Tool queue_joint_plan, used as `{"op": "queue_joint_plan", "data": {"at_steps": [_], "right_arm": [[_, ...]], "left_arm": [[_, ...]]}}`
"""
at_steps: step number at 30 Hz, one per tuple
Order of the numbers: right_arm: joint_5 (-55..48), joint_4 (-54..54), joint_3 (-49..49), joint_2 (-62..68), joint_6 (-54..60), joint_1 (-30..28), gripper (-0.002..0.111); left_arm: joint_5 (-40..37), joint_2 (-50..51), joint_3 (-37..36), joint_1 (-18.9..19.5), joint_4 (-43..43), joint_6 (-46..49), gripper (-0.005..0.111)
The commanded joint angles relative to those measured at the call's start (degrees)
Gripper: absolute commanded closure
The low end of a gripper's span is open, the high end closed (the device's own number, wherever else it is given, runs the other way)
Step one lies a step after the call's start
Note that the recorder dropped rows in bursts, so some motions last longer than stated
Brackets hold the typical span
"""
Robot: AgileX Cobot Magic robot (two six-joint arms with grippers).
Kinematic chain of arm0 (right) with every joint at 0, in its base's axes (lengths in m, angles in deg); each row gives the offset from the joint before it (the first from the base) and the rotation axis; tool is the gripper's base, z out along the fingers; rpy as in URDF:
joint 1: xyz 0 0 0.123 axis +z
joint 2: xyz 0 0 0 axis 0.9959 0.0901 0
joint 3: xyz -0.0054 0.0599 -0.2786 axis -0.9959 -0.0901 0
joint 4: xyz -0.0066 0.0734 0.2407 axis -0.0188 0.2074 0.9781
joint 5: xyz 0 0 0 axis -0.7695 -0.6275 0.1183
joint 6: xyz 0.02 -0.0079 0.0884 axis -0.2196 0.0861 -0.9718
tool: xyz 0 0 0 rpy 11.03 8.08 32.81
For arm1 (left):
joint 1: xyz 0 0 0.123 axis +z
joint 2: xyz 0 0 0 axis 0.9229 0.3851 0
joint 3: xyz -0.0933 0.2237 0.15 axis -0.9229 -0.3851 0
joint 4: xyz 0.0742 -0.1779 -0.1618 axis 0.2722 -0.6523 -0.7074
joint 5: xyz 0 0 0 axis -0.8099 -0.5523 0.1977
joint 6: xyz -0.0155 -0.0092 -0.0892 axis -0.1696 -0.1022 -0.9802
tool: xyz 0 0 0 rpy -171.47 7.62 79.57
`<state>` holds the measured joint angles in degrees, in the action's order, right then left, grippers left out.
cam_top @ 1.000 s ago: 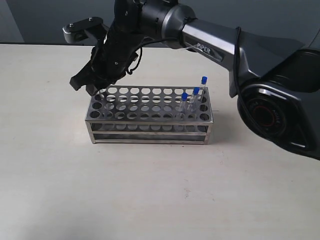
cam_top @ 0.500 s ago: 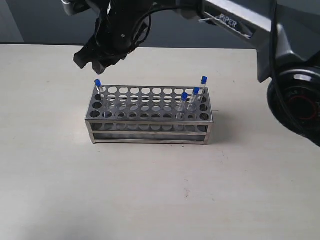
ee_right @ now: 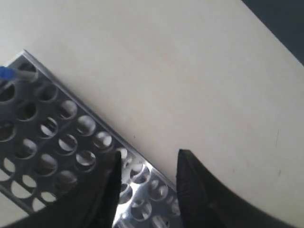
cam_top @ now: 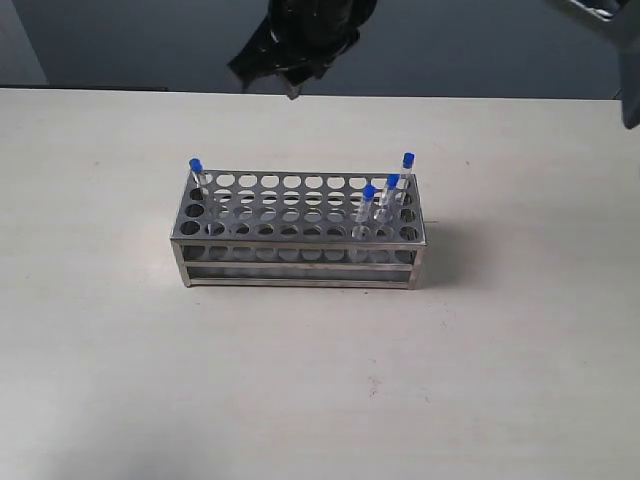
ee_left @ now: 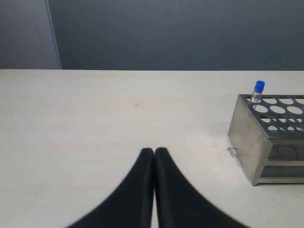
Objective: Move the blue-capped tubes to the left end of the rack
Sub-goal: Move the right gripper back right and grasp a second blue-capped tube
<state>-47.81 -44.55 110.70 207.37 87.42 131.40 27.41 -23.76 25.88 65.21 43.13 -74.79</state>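
The silver rack (cam_top: 300, 250) stands mid-table. One blue-capped tube (cam_top: 196, 170) stands in a hole at the rack's left end. Three blue-capped tubes (cam_top: 390, 190) stand close together at its right end. My right gripper (cam_top: 285, 75) hangs high above the rack's far side, open and holding nothing. In the right wrist view its open fingers (ee_right: 149, 156) frame the rack's top plate (ee_right: 71, 128) and the left-end tube's cap (ee_right: 5, 72) shows at the picture's edge. My left gripper (ee_left: 154, 151) is shut and empty, low over the table, some way off the rack's end (ee_left: 266, 137) that holds the lone tube (ee_left: 258, 89).
The pale table top (cam_top: 300, 380) spreads around the rack on all sides. A dark wall runs behind the table's far edge (cam_top: 120, 88). Part of the right arm's body shows at the top right corner (cam_top: 615, 20).
My right gripper let go of a blue-capped tube at the rack's left end, then rose and drew back to the right. The tube stays standing there.
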Motion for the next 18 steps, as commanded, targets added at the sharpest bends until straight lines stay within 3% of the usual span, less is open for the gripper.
{"op": "queue_joint_plan", "data": {"at_steps": [1, 10, 18], "right_arm": [[-0.35, -1.14, -8.76, -4.04, -2.78, -3.64, 0.07], [-0.35, 4.19, -23.96, -12.15, -3.89, -4.88, 0.07], [5.73, 7.51, -30.19, -13.2, -3.21, -4.88, 0.07]], "left_arm": [[0.26, -0.2, 0.18, -0.36, -0.24, -0.03, 0.106], [0.26, -0.2, 0.18, -0.36, -0.24, -0.03, 0.106], [0.26, -0.2, 0.18, -0.36, -0.24, -0.03, 0.106]]}}
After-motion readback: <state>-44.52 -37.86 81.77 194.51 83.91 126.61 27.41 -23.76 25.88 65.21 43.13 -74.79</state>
